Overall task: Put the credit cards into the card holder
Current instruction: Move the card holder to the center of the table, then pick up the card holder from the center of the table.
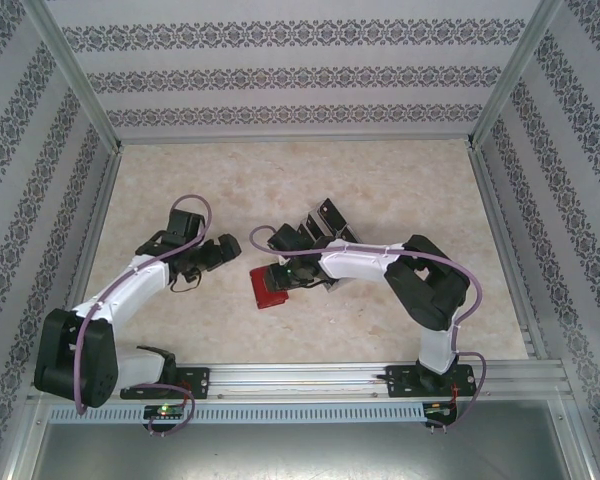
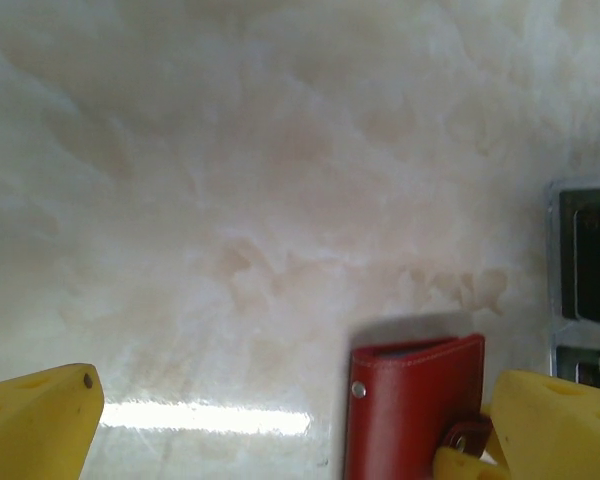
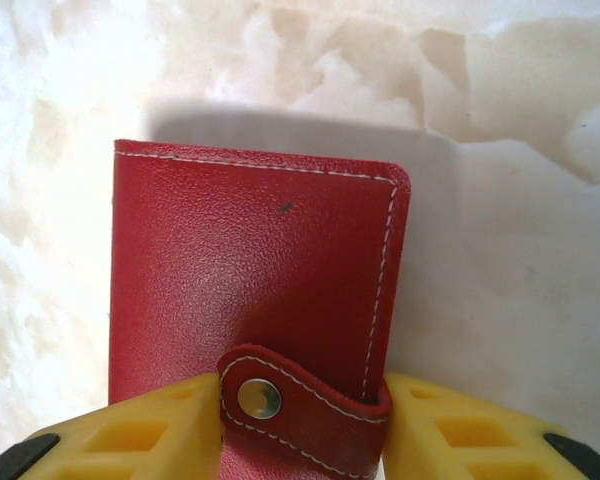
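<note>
So the right claw (image 3: 305,400) is clamped on the snap end of the closed wallet (image 3: 250,260), mid tabletop (image 3: 520,200). I'd guess that's to steady it so the left claw (image 2: 295,390), spread wide just beside it, can pop the tab. And the cards (image 2: 588,265) sit nearby.

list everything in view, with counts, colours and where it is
red leather-like folding wallet: one, red, mid-table, snap tab closed
small flat black cards: several, number unclear, black, in the tray beyond the wallet
clear plastic slotted tray: one, transparent, holding the cards
marble-look table: one, beige
left gripper: one, yellow fingers, open beside wallet
right gripper: one, yellow fingers, pinching wallet's snap tab
</note>
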`<state>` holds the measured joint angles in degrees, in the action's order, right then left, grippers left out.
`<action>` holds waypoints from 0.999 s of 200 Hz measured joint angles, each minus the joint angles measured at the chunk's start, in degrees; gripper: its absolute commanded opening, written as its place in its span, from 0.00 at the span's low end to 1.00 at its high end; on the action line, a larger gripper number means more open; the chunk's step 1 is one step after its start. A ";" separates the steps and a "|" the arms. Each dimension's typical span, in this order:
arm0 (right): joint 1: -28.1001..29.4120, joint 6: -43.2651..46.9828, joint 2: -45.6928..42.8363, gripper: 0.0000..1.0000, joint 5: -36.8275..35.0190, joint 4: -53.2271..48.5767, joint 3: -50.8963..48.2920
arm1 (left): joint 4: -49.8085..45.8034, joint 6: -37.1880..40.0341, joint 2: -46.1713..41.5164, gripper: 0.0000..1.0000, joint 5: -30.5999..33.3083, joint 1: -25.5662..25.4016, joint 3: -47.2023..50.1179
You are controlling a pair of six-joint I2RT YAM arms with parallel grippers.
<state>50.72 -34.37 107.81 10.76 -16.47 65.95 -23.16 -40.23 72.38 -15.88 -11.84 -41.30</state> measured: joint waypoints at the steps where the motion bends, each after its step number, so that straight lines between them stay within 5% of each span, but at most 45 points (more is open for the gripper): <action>1: 0.00 -0.02 -0.02 0.44 0.02 0.00 -0.02 | 0.00 -0.04 0.02 1.00 -0.04 -0.04 0.02; 38: -0.28 -0.04 -1.16 0.46 0.07 0.50 -0.09 | 2.19 -2.19 1.14 1.00 -1.77 -3.45 2.12; 71: -1.11 -0.28 -1.27 0.63 -0.42 0.74 -0.98 | 4.33 -4.04 1.49 1.00 -2.73 -6.08 3.41; 112: -1.01 -0.02 -1.86 0.60 -3.19 -0.46 -0.98 | 4.66 -5.77 1.60 1.00 -1.46 -6.60 3.48; 200: 4.68 -0.26 -0.66 0.49 -14.29 -8.68 8.22 | 0.74 -12.85 -7.08 1.00 12.66 -6.54 4.24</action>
<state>55.40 -34.63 107.15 -3.53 -25.15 74.17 -22.41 -53.08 65.30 -3.22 -18.37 -37.06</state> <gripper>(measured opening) 0.501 0.999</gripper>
